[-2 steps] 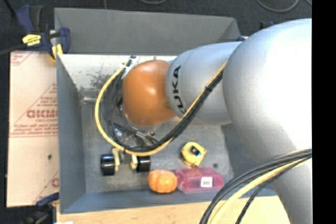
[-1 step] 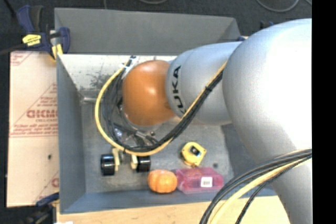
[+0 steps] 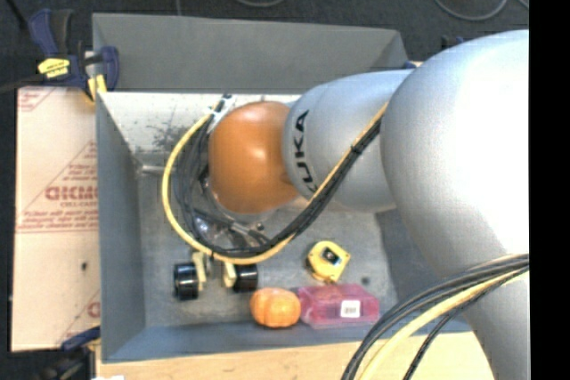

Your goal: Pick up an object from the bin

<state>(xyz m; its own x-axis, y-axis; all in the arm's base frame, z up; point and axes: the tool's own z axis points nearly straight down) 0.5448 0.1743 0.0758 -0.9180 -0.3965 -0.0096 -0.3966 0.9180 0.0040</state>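
Observation:
My gripper (image 3: 221,238) hangs low over the front left of the bin, mostly hidden beneath the arm's orange dome. Right below it lie two small black round pieces, one (image 3: 186,281) to the left and one (image 3: 242,278) to the right; I cannot tell whether they belong to one object. An orange round fruit-like thing (image 3: 274,307) lies just right of them against the front wall. A small yellow tape measure (image 3: 327,260) sits to the gripper's right.
A pink translucent packet (image 3: 343,305) with a white label lies beside the orange thing at the front wall. The arm's thick body and a yellow cable loop cover the bin's middle and right. The bin's sloped walls stand close on the left and front.

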